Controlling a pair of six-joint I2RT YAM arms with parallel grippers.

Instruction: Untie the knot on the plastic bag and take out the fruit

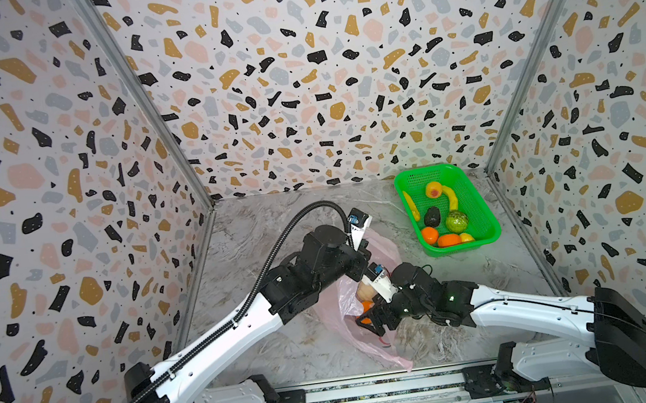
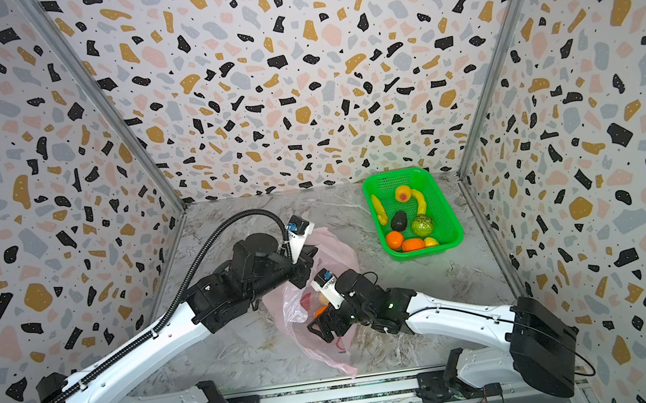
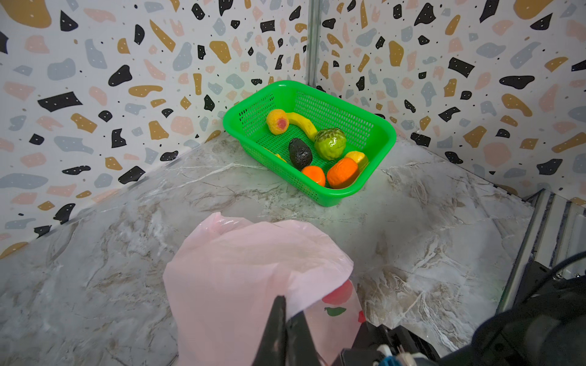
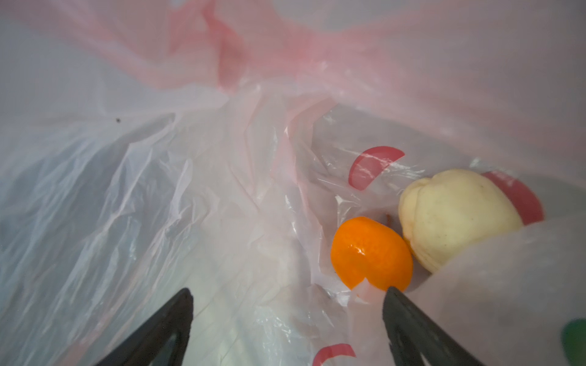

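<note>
The pink plastic bag [image 1: 352,333] lies crumpled at the table's middle, its mouth held up. My left gripper [image 3: 283,301] is shut on a fold of the bag's film [image 3: 237,269]. My right gripper [image 4: 289,291] is open inside the bag [image 4: 158,190], with nothing between its fingers. An orange tangerine [image 4: 371,253] lies deeper in the bag, beyond the fingertips, and a pale fruit [image 4: 453,218] rests against that tangerine. In a top view the pale fruit [image 1: 362,289] shows through the bag's opening above the right gripper [image 1: 371,322]. The knot is out of view.
A green mesh basket [image 1: 457,247] stands at the back right near the wall corner. It holds a peach [image 3: 277,122], two bananas, an avocado [image 3: 299,153], a bumpy green fruit [image 3: 329,144] and two tangerines. Patterned walls close three sides.
</note>
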